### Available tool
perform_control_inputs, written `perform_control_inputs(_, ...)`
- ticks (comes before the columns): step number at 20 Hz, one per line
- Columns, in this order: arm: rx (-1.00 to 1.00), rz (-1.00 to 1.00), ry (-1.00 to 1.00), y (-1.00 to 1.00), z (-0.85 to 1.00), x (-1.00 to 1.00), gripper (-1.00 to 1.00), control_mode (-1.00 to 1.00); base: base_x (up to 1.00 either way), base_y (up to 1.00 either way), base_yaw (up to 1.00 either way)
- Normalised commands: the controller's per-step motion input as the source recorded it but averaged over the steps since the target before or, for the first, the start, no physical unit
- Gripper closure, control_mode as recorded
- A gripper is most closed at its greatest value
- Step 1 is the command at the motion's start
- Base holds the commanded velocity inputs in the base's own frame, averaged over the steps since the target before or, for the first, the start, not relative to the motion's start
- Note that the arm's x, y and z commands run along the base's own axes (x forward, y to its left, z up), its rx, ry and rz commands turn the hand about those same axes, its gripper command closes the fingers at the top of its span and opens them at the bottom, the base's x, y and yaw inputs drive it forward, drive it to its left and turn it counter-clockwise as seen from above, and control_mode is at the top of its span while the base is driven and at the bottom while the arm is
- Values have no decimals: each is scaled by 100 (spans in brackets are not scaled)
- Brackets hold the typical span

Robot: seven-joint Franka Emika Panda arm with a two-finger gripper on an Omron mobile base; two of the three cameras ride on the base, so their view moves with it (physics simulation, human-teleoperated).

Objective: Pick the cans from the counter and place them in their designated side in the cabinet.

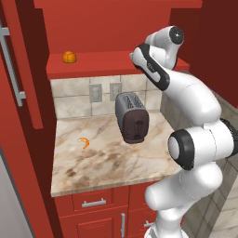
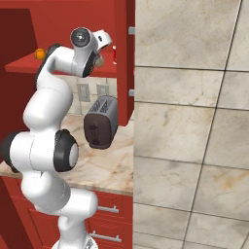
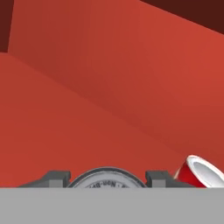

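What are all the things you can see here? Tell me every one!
Silver can: one, grey top, between the gripper's fingertips.
Red can: one, red with white top, on the cabinet shelf.
Orange fruit: one, on the shelf's left.
Toaster: one, grey, on the counter.
Shrimp-like bit: one, orange, on the counter.
Outlets: two, grey, on the wall.
Drawers: red, below the counter.
Gripper: one, at the shelf.

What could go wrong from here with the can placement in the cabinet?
The hand carries a silver can between its fingers, close beside the red can on the cabinet shelf. Lowering or opening there might bump the red can over. Pulling the arm back out could also clip the open cabinet door.
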Motion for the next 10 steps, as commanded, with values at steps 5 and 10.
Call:
perform_control_inputs(5, 0, 1, 0, 0, -3, 25, 100, -100, 0, 0, 0)
perform_control_inputs(10, 0, 1, 0, 0, -6, 24, 100, -100, 0, 0, 0)
